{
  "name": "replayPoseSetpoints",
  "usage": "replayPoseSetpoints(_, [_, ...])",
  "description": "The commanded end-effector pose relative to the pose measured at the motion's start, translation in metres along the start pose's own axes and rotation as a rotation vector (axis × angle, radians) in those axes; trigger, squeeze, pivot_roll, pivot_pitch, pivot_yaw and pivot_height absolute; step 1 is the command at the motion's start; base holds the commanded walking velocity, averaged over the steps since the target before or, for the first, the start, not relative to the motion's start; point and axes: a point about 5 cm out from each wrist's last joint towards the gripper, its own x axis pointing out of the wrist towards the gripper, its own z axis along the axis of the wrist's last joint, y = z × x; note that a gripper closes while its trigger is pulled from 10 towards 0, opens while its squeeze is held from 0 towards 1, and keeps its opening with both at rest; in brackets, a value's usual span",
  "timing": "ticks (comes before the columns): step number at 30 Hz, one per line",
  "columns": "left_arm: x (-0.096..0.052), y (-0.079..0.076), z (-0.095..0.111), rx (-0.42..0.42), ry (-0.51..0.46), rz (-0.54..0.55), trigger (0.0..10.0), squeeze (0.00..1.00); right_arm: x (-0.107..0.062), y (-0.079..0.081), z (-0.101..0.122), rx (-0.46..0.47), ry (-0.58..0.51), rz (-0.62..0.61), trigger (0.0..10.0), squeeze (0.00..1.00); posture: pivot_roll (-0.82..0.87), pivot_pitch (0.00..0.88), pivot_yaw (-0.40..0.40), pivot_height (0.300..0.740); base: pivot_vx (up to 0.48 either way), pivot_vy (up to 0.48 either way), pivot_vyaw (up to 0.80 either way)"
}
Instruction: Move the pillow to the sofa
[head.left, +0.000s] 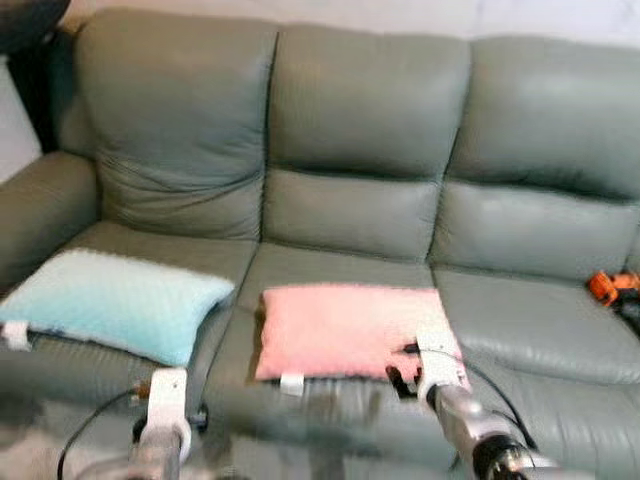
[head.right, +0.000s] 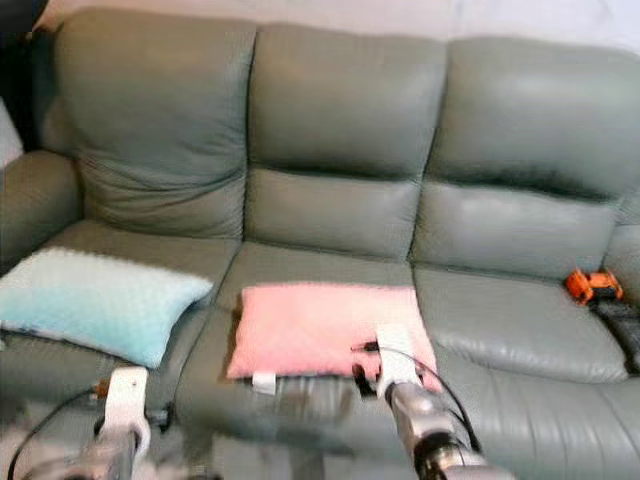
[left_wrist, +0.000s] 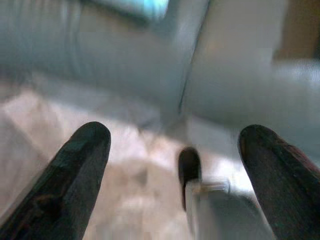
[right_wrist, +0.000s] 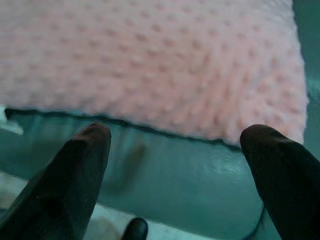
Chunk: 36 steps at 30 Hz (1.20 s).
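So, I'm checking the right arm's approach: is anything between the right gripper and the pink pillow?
Nothing visible. The right gripper is open at the front edge of the pink pillow, which lies on the sofa, with bare seat cushion in between.

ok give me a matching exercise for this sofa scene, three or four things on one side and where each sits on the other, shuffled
Things:
1. pink pillow
2. blue pillow
3. orange object
4. right gripper

Places or states:
A. on the sofa's left seat cushion
B. open, fingers spread near the pink pillow's front edge
C. on the sofa's middle seat cushion
D. at the far right end of the sofa seat

Pairs: 1-C, 2-A, 3-D, 4-B
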Motion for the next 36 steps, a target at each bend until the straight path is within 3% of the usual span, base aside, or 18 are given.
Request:
replayPoseSetpoints(1, [0.001, -0.002, 0.005, 0.005, -0.006, -0.003, 10.0, 0.0, -0.001, -0.003, -0.001, 0.002, 0.005, -0.007, 10.0, 0.0, -0.01, 0.0, -0.039, 0.74, -0.289, 0.0, 0.0])
replayPoseSetpoints(26, [0.001, 0.007, 0.009, 0.012, -0.012, 0.005, 10.0, 0.0, -0.001, -0.006, -0.005, -0.015, 0.026, -0.011, 10.0, 0.0, -0.01, 0.0, -0.043, 0.74, -0.286, 0.0, 0.0])
replayPoseSetpoints(36, [0.001, 0.011, 0.007, 0.025, -0.013, -0.004, 10.0, 0.0, -0.002, -0.006, -0.006, -0.017, 0.028, -0.011, 10.0, 0.0, -0.01, 0.0, -0.044, 0.74, 0.0, 0.0, 0.0])
